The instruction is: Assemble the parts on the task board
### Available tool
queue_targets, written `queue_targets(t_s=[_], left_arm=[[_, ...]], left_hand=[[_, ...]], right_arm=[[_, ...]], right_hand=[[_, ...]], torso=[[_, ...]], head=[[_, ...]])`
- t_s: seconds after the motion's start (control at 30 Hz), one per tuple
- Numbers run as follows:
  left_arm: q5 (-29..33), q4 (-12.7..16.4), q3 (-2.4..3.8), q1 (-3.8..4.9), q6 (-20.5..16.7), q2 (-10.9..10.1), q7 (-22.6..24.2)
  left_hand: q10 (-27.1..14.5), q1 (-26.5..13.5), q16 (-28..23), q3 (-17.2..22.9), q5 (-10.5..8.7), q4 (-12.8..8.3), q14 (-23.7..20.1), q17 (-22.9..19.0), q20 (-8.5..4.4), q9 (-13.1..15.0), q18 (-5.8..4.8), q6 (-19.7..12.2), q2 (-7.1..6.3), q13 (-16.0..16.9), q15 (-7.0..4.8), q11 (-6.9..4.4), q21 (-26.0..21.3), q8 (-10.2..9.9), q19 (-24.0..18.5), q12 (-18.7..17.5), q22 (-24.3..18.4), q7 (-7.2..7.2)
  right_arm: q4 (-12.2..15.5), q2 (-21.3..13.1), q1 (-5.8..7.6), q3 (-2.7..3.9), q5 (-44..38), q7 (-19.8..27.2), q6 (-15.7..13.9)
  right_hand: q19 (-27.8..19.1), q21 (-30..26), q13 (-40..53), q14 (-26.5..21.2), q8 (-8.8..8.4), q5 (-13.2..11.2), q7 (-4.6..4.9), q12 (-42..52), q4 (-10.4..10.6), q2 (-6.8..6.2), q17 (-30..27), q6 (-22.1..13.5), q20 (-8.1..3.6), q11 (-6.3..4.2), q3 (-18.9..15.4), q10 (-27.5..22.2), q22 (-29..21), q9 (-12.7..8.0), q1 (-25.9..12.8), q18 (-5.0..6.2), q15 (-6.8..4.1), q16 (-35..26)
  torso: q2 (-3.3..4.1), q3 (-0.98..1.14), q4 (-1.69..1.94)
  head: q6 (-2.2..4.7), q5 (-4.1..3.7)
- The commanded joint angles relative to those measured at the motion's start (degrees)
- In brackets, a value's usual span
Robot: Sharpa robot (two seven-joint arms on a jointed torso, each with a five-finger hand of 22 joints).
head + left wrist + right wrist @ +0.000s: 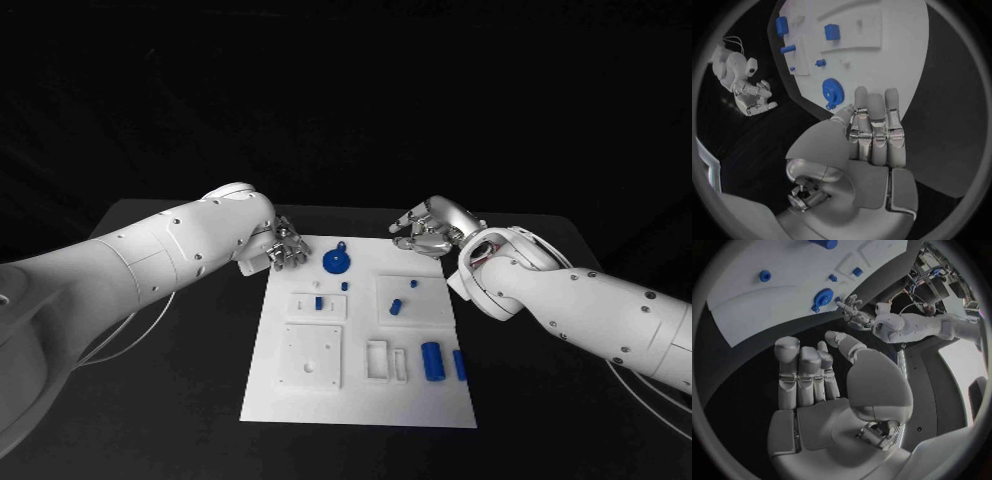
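The white task board (361, 400) lies in the middle of the black table. A blue gear (336, 263) sits near its far edge, also seen as the gear (834, 92) and gear (822, 297). Small blue pegs (345, 286) and a blue block (395, 307) stand mid-board. Two blue cylinders (431, 360) lie near the right side. My left hand (281, 250) hovers off the board's far left corner, fingers together, holding nothing; its fingers (876, 130) stretch toward the gear. My right hand (427, 230) hangs beyond the far right corner, empty, with fingers (804, 375) bent.
Raised white fixtures (313, 355) with recesses occupy the board's near half. Black table surface (173, 400) surrounds the board on both sides. My white forearms cross the table's left and right flanks.
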Motion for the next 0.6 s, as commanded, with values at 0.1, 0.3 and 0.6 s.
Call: queue_targets(t_s=[0.1,0.3,0.6], left_arm=[[1.03,0.76,0.02,-0.03,-1.17,-0.6,0.73],[2.12,1.18,0.03,-0.02,-0.93,-1.03,0.8],[2.88,1.2,0.04,-0.02,-0.29,-1.2,0.88]], left_hand=[[2.21,-1.54,0.59,4.45,3.34,-4.88,0.38,0.48,-0.46,2.34,-0.86,2.67,-1.05,0.11,-0.63,-0.61,1.45,-2.1,-0.31,0.4,1.31,-0.31],[2.27,-3.24,0.96,5.69,5.55,-6.56,0.52,1.03,-0.63,5.44,-0.86,4.31,-1.28,0.32,-0.77,-0.7,3.42,-4.86,-1.01,1.19,1.29,-0.48],[2.25,-3.53,1.02,5.79,5.7,-6.88,0.52,1.21,-0.65,6.7,-0.86,4.69,-1.12,0.32,-0.79,-0.68,4.23,-6.05,-1.44,1.32,1.22,-0.5]], right_arm=[[0.09,-0.1,-0.02,0.03,0.02,0.15,0.19],[0.15,-0.2,-0.02,0.03,0.09,0.14,0.18],[0.16,-0.24,-0.02,0.03,0.11,0.12,0.14]], right_hand=[[1.7,-0.2,-0.04,-0.19,-0.1,-0.12,0.01,-0.1,0.05,0.05,-0.03,-0.29,0.12,-0.01,-0.38,-0.27,4.48,-0.06,-0.1,0.46,0.21,-0.18],[1.7,-0.2,-0.04,-0.19,-0.1,-0.12,0.01,-0.1,0.05,0.05,-0.03,-0.29,0.12,-0.01,-0.38,-0.27,4.48,-0.06,-0.1,0.46,0.21,-0.18],[1.7,-0.2,-0.04,-0.19,-0.1,-0.12,0.01,-0.1,0.05,0.05,-0.03,-0.29,0.12,-0.01,-0.38,-0.27,4.48,-0.06,-0.1,0.46,0.21,-0.18]], torso=[[0.0,0.01,0.03],[0.01,-0.01,0.08],[0.03,-0.07,-0.04]], head=[[0.02,-0.19],[0.03,-0.11],[0.09,-0.04]])
